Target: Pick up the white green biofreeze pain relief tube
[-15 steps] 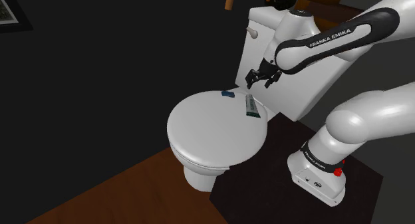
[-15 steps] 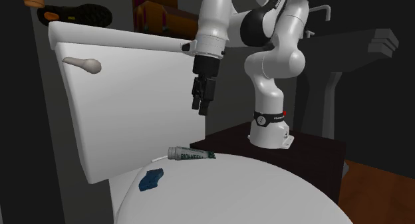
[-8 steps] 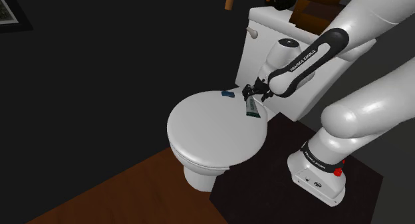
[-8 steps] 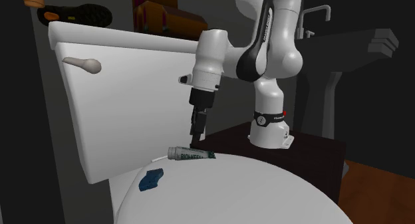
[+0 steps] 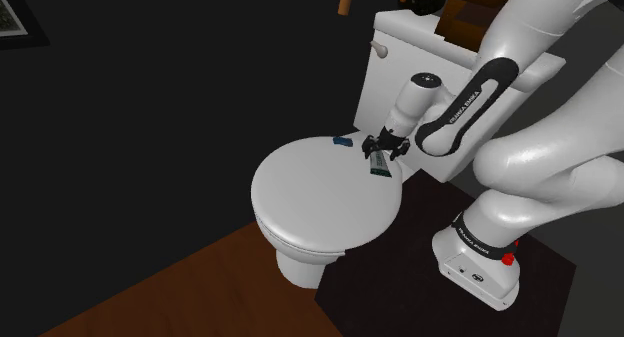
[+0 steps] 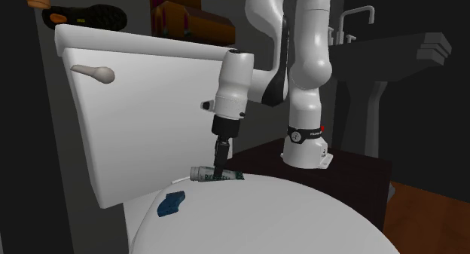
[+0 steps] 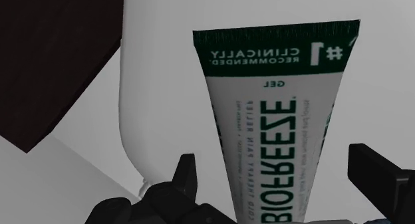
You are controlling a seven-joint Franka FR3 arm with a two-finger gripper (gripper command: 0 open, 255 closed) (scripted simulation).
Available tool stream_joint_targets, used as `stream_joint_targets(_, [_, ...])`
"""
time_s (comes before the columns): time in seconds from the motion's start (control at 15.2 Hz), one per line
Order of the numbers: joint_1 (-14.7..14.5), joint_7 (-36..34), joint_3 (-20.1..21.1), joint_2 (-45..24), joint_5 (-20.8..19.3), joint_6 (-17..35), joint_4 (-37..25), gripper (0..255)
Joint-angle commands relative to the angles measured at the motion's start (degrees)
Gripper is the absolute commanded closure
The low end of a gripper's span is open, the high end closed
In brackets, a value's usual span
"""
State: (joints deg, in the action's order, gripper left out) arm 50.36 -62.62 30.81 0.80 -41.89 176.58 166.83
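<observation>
Where the smooth, oval white toilet lid (image 5: 320, 200) meets the boxy tank (image 5: 392, 75), the Biofreeze tube (image 5: 380, 165) lies flat. It is white with a dark green crimped end band and green lettering. A small blue object (image 5: 342, 141) lies near it on the lid. The black gripper (image 7: 276, 173) is low over the tube with its fingers (image 7: 187, 175) spread apart on either side, the tube between them and not clasped.
</observation>
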Motion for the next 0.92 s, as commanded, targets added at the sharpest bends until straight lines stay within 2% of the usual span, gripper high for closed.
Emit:
stream_joint_targets(0.0, [3.1,-14.0,0.2,-3.0,-18.8,0.0,-2.2,0])
stream_joint_targets(0.07, [1.9,-13.8,-1.0,-3.0,-18.6,0.0,-2.2,0])
stream_joint_targets(0.13, [1.8,-12.8,-0.8,-2.8,-17.3,0.0,-2.2,255])
stream_joint_targets(0.66, [1.7,-12.4,-0.7,-2.7,-16.6,0.0,-2.0,255])
stream_joint_targets(0.73, [1.8,-13.8,-1.1,-3.0,-18.6,0.0,-2.2,255])
stream_joint_targets(0.79, [2.0,-6.2,0.7,-0.9,-9.2,0.5,-0.5,255])
stream_joint_targets(0.86, [0.5,3.4,1.8,1.4,3.2,0.8,1.3,255])
